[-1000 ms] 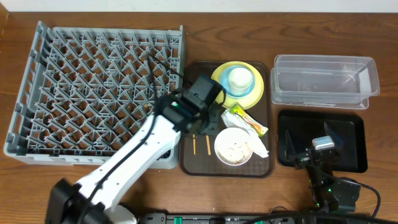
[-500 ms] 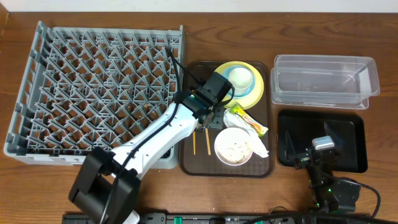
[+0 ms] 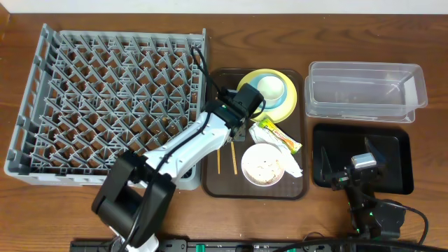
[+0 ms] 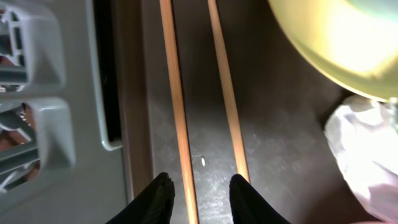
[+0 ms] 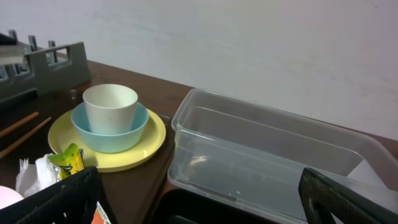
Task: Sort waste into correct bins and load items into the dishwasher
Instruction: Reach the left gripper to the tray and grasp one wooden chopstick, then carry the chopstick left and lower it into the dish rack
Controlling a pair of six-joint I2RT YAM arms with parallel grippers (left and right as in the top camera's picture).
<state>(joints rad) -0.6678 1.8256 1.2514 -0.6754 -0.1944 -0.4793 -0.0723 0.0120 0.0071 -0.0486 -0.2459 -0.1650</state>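
The left tool (image 4: 202, 190) hangs low over the brown tray (image 4: 280, 143), jaws partly open. One of the chopsticks (image 4: 177, 93) runs between them and the other meets a finger. They lie at frame centre, beside the grey rack (image 3: 105, 98). The right tool (image 3: 348, 159) stands wide open over the black tray (image 3: 402, 175), lower right.

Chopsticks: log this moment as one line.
left gripper open over chopsticks | right gripper open above black tray | nothing held

The left arm (image 3: 178, 150) is white with black joints and a black tool (image 4: 201, 182); the right arm (image 3: 362, 187) is black.
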